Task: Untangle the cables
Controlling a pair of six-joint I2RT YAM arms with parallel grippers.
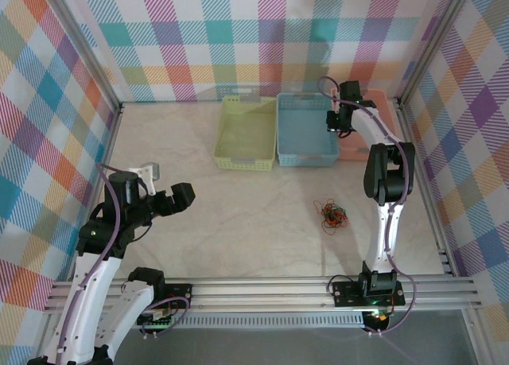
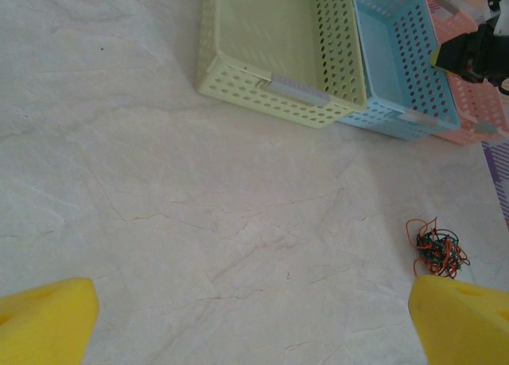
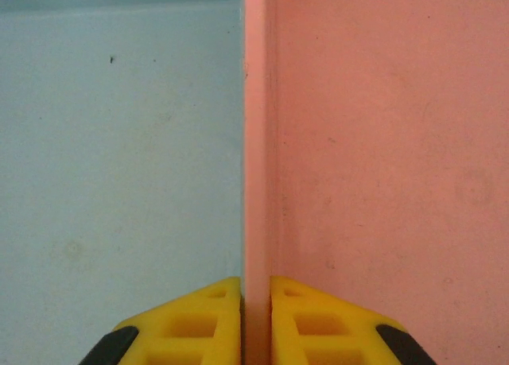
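The bench (image 1: 238,214) had a pale cream top with faint marbled veins, bare over most of its area. Pastel plaid cloth (image 1: 238,31) hung on three sides, and silver aluminium rails (image 1: 262,285) ran along the near edge.

Three perforated plastic baskets stood side by side at the far edge, reaching toward the far right corner: one yellow-green basket (image 1: 245,163), one light blue basket (image 1: 306,159) and one pink basket (image 1: 351,149). All three looked empty.

There was one tangle of thin cables (image 1: 332,215) (image 2: 437,250) in red-orange, dark green and black. It lay on the bare top right of centre, a little nearer the near edge, well apart from the baskets. How many wires made it up could not be told.

Of the two arms, the left end effector (image 1: 171,199) (image 2: 250,305) hung over the left side of the bench with its yellow pads spread wide and nothing between them. The right end effector (image 1: 338,125) (image 3: 256,301) was at the far edge, where the blue and pink baskets met. Its yellow fingers (image 3: 215,317) were drawn close, pinching the pink basket's side wall, one finger on each side.
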